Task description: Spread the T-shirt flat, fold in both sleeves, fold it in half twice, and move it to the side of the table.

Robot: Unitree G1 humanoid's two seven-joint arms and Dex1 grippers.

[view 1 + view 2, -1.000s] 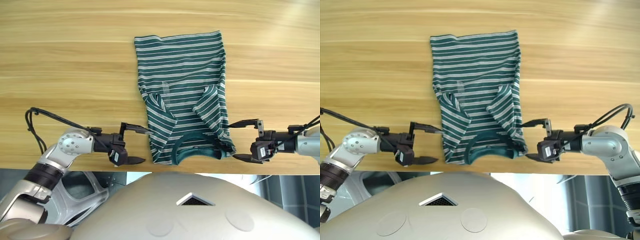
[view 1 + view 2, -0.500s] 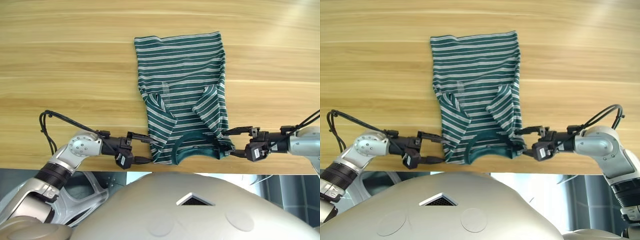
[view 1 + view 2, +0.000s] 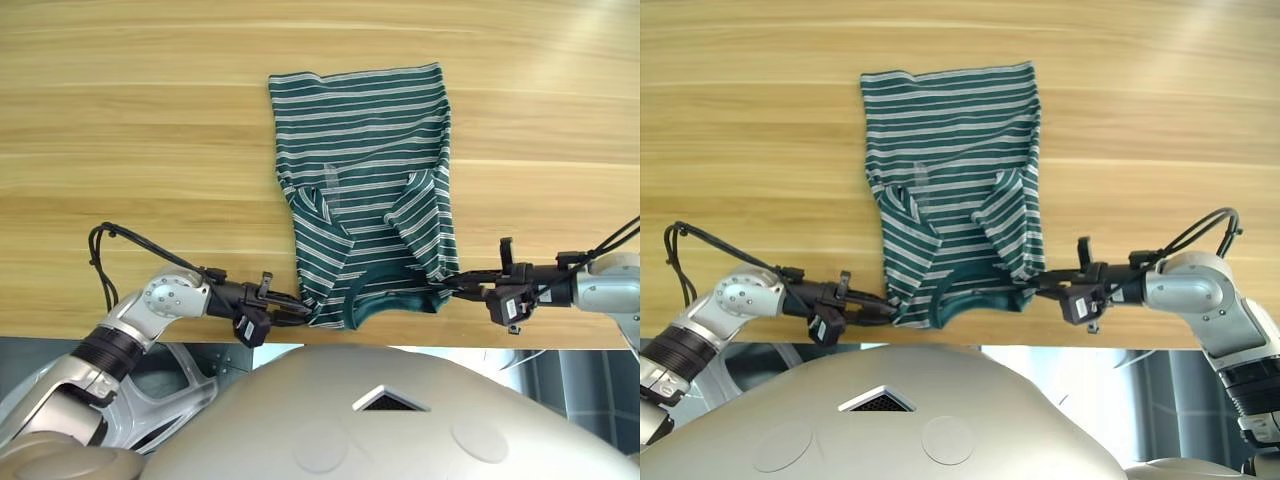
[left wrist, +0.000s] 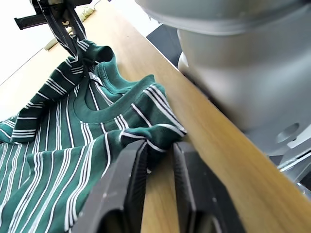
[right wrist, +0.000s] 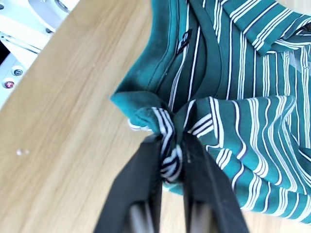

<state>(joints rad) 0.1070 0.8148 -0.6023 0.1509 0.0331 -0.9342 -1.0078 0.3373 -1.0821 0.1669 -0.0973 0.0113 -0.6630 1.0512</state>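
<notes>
Soft, matt knit cloth in the T-shirt (image 3: 365, 180); smooth grained wood with a mild sheen across the worktop (image 3: 130, 150); matt black plastic on the fingers (image 4: 127, 187).

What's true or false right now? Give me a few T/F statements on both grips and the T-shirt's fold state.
1. The left gripper is shut on the T-shirt at its near corner. True.
2. The right gripper is open and clear of the cloth. False: it is shut on a bunch of fabric at the near corner on its own side.
3. Both sleeves lie folded in over the shirt's body. True.
4. The T-shirt is folded in half, with the collar at the table's far side. False: it lies at full length, with the collar at the near edge and the hem farther away.
</notes>
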